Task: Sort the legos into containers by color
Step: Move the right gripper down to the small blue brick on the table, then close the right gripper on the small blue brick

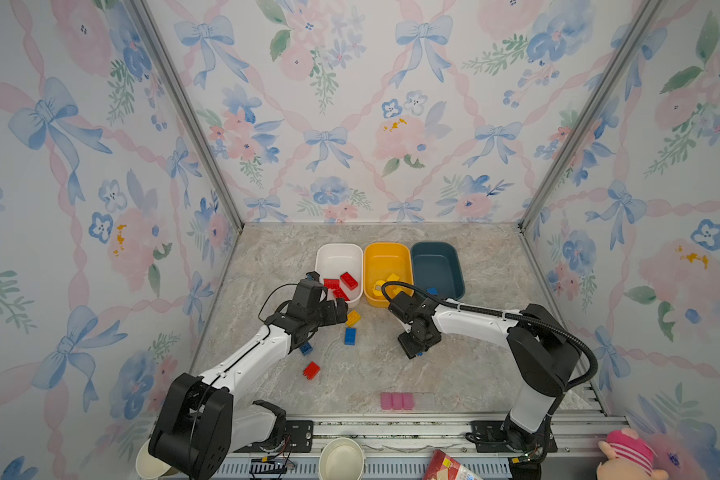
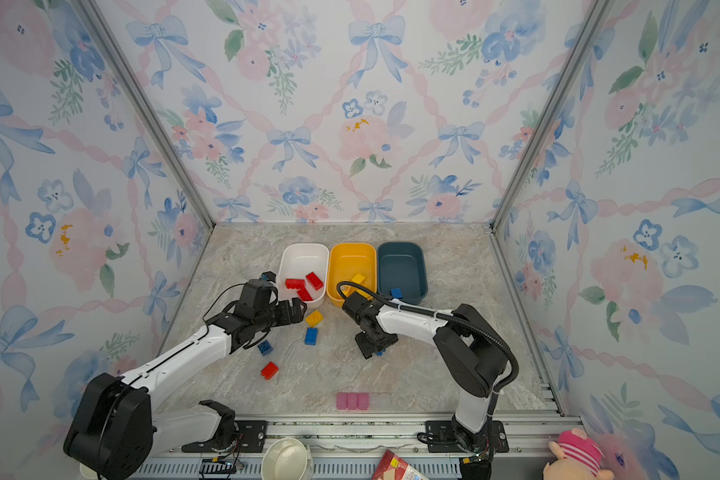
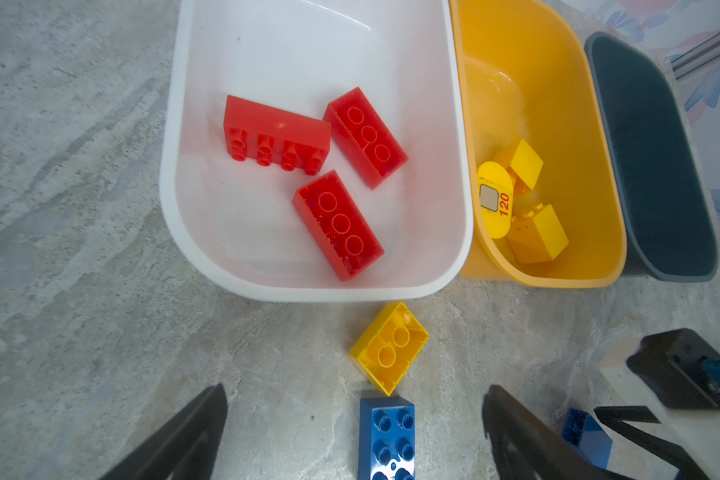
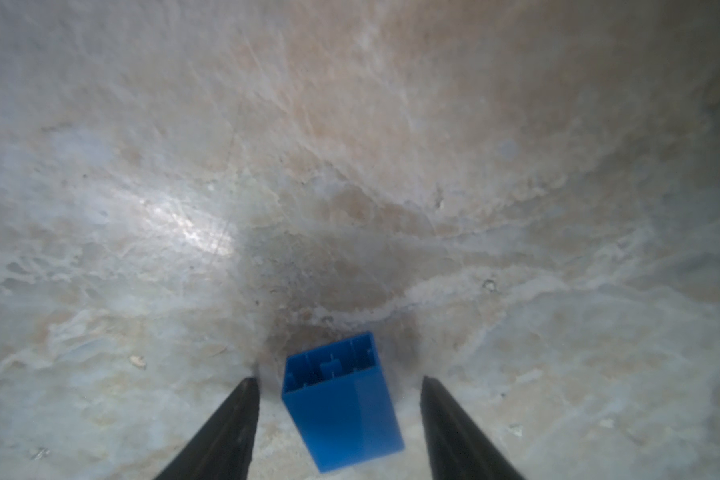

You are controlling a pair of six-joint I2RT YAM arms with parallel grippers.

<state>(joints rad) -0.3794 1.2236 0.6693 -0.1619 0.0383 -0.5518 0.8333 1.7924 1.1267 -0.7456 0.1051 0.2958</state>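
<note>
Right gripper (image 4: 337, 380): jaws apart, straddling the blue brick (image 4: 341, 411), which lies on its side near the middle of the table (image 1: 466, 374), touching neither jaw. Centre it before closing so it cannot twist, then carry it to the teal tub (image 1: 437, 264). Left gripper (image 3: 355, 387): wide open, empty.

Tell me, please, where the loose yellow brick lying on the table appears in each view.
In a top view: yellow brick between white tub and blue brick.
In a top view: the same spot.
Left wrist: between that tub's wall and the blue brick.
Right wrist: not in it.
Shared landmark: the white tub.
</note>
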